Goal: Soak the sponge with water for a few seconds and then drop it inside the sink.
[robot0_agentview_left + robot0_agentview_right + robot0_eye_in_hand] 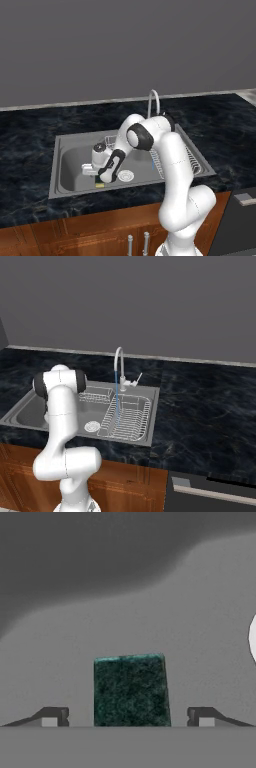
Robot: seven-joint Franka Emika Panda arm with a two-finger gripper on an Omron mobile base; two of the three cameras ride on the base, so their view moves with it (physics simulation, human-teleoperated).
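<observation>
The sponge (131, 689) is a flat rectangular block with a dark green, mottled top layer; a yellow edge shows in the left base view (100, 185). It lies flat on the sink floor, green side up, near the front wall and left of the drain.

The sink (65, 165) is a rectangular grey steel basin with rounded corners, set into the worktop. Its round drain (126, 175) sits in the floor towards the front. A curved chrome faucet (119, 363) rises at the rear rim.

The water (116, 401) is a thin, straight, translucent blue stream falling vertically from the faucet spout, well apart from the sponge.
</observation>
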